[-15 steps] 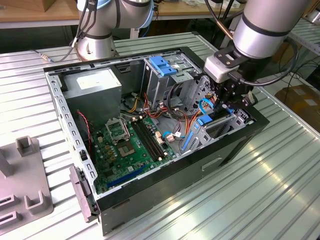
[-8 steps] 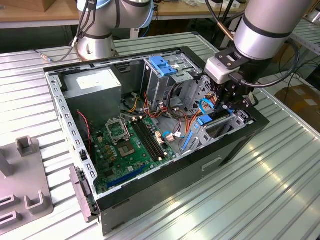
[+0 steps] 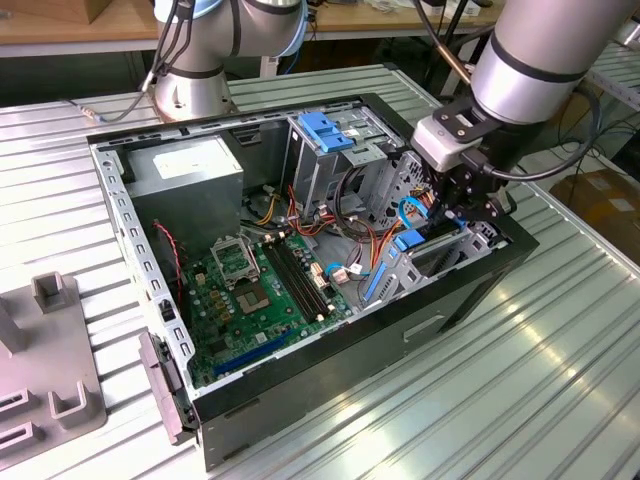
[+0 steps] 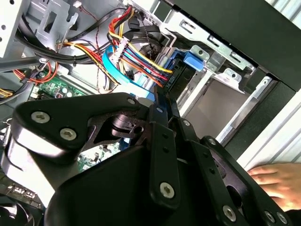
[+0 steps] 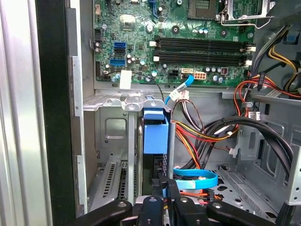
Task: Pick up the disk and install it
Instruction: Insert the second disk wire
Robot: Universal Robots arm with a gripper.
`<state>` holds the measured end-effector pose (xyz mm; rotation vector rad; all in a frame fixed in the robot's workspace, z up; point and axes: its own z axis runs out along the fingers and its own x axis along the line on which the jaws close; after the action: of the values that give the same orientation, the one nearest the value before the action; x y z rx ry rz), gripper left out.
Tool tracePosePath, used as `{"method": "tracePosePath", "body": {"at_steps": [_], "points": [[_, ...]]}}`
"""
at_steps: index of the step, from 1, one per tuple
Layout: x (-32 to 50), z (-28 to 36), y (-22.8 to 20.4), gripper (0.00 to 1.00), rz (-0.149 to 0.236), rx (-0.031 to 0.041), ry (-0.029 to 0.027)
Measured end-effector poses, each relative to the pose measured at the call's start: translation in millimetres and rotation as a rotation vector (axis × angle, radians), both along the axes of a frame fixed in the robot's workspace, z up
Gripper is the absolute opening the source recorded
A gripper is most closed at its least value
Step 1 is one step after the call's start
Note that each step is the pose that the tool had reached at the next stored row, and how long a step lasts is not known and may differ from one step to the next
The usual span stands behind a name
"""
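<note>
The disk [image 3: 405, 243] stands on edge in the metal drive bay at the right end of the open computer case [image 3: 300, 390] in the exterior view. Its bright blue carrier frame [image 5: 155, 134] sits low between the bay's metal walls, with the dark slab behind it. My gripper [image 3: 462, 215] reaches down into that end of the case. In both wrist views its black fingers [image 5: 163, 188] close narrowly on the disk's near edge [image 4: 175, 77]. The gripper's linkage [image 4: 160, 155] hides most of the slab.
Red, yellow and black cables [image 5: 207, 136] and a thin blue cable [image 5: 195, 181] crowd beside the bay. The green motherboard [image 3: 250, 290] lies in the case floor. A tall cage carries a light blue clip [image 3: 325, 130]. A person's hand [image 4: 277, 181] rests outside the case.
</note>
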<state>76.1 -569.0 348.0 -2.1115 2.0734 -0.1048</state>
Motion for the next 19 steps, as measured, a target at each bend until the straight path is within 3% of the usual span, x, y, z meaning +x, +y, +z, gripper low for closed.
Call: {"method": "tracePosePath", "body": {"at_steps": [3, 4, 5, 13, 18, 19], "points": [[0.0, -0.5, -2.0, 0.16, 0.0, 0.0122, 0.0], [0.0, -0.6, -2.8, 0.16, 0.0, 0.0269, 0.0], [0.0, -0.7, -3.8, 0.16, 0.0, 0.0298, 0.0], [0.0, -1.4, -6.3, 0.16, 0.0, 0.0311, -0.0001], [0.0, -1.5, -6.4, 0.16, 0.0, 0.0469, 0.0], [0.0, -1.5, -6.3, 0.16, 0.0, 0.0573, 0.0]]}}
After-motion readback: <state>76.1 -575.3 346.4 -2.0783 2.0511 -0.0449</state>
